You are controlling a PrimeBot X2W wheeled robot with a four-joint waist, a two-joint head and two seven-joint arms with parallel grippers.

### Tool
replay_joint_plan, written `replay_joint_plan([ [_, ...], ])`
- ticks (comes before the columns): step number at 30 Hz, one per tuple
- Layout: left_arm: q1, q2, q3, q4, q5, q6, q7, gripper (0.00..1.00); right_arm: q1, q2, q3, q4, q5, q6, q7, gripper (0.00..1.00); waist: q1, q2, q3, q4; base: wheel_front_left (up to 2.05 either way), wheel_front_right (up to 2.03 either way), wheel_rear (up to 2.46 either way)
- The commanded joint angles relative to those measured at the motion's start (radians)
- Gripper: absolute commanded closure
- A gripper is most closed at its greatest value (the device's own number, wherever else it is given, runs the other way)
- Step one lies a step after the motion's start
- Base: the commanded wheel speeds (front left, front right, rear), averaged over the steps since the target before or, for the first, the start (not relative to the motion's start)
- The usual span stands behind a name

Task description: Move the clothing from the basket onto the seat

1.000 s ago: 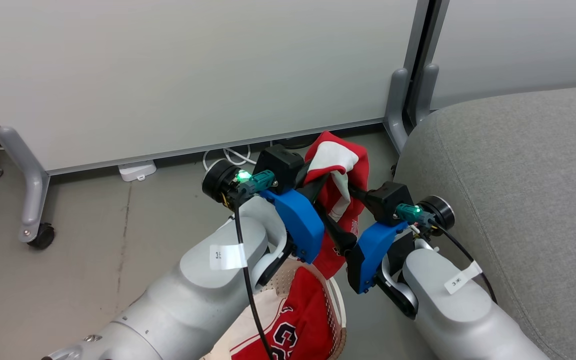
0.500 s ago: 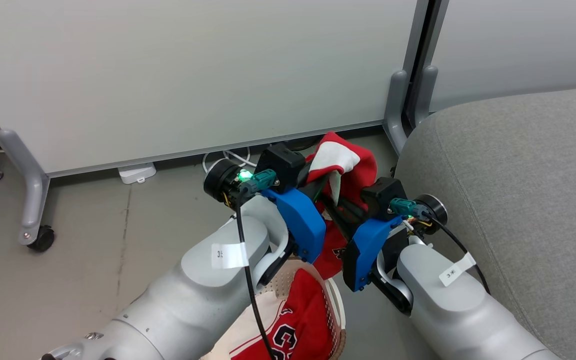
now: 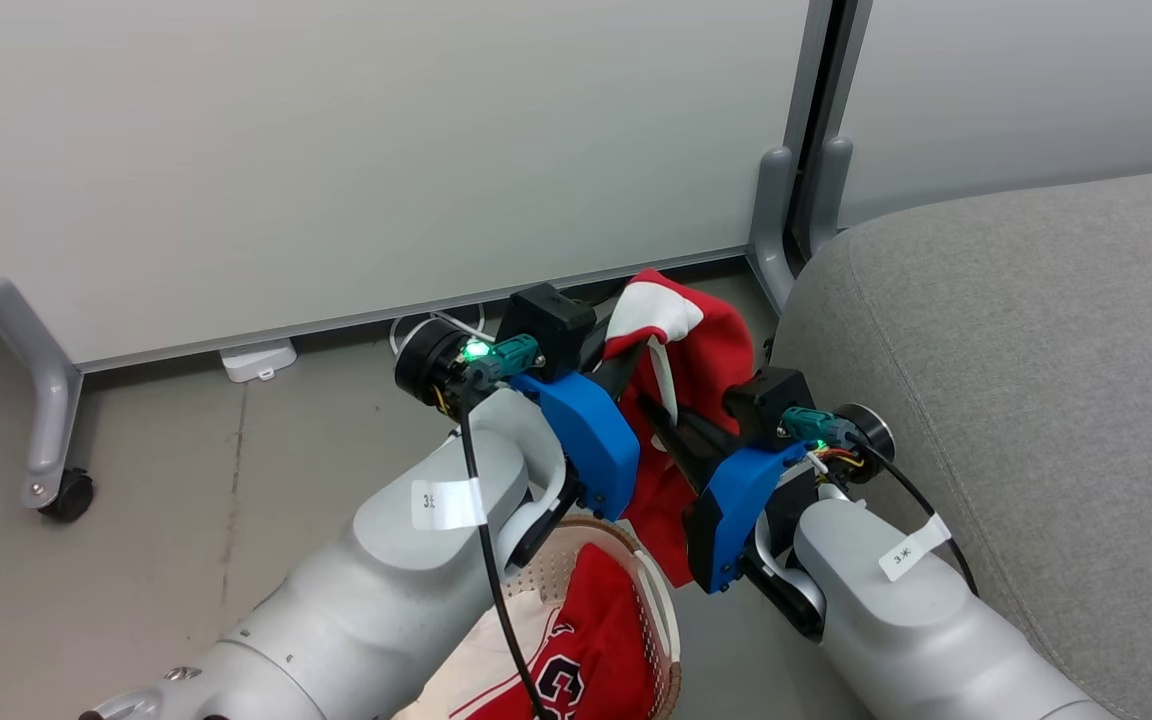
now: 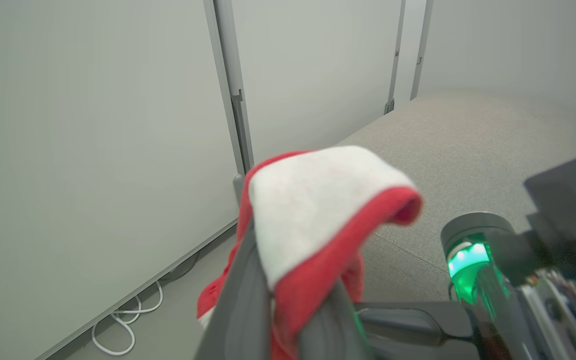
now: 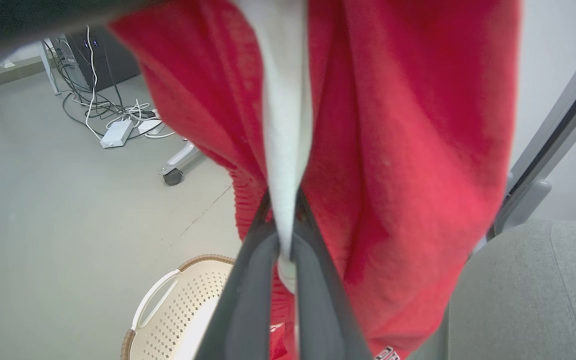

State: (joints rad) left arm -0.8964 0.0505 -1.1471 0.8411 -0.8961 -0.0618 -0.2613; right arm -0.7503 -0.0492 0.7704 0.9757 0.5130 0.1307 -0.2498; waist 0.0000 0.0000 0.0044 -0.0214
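The left gripper [image 4: 288, 285] has its fingers narrowed on the white-trimmed top fold of one red garment [image 3: 701, 350]. The garment hangs in the air with its hem just above the rim of the basket [image 3: 664, 612], which stands on the floor beside the seat's left edge. The right gripper [image 5: 283, 240] pinches the garment's white stripe.

This looks like the handover step. The next move calls for the left gripper to let go and the right arm to swing right over the seat [image 3: 1016, 350], lower the cloth and open.

Count: one basket, one seat, one garment lifted. At least two more lie in the basket, a red jersey [image 3: 596, 640] and a white piece [image 3: 496, 650].
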Motion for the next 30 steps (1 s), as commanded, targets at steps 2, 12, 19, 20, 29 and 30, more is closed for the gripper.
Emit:
replay_joint_plan([
  [2,0.002,0.000,0.012,0.002,0.007,0.001,-0.006,1.00,-0.009,-0.002,0.008,0.011,0.009,0.000,-0.006,1.00,0.0000,0.0000,-0.001,-0.002,0.00,0.00,0.00],
  [12,0.004,0.000,0.020,0.004,0.012,0.005,-0.006,0.21,-0.017,-0.002,0.022,0.023,0.028,0.000,-0.013,1.00,0.0000,0.0000,0.000,-0.002,0.00,0.00,0.00],
  [19,0.019,0.000,0.039,0.001,0.030,0.012,-0.005,0.00,-0.029,-0.002,0.016,0.025,0.024,0.000,-0.015,1.00,0.0000,0.0000,0.004,0.001,0.00,0.00,0.00],
  [20,0.022,0.000,0.046,0.000,0.036,0.013,-0.005,0.00,-0.029,-0.002,0.013,0.026,0.021,0.000,-0.016,1.00,0.0000,0.0000,0.004,0.001,0.00,0.00,0.00],
  [29,0.123,0.045,0.179,-0.097,0.149,0.029,-0.004,0.00,-0.028,-0.002,-0.040,-0.002,-0.026,0.000,-0.016,1.00,0.0000,0.0000,0.006,0.002,0.00,0.00,0.00],
  [30,0.142,0.053,0.195,-0.114,0.166,0.030,-0.004,0.00,-0.024,-0.002,-0.048,-0.006,-0.033,0.000,-0.016,1.00,0.0000,0.0000,0.006,0.002,0.00,0.00,0.00],
])
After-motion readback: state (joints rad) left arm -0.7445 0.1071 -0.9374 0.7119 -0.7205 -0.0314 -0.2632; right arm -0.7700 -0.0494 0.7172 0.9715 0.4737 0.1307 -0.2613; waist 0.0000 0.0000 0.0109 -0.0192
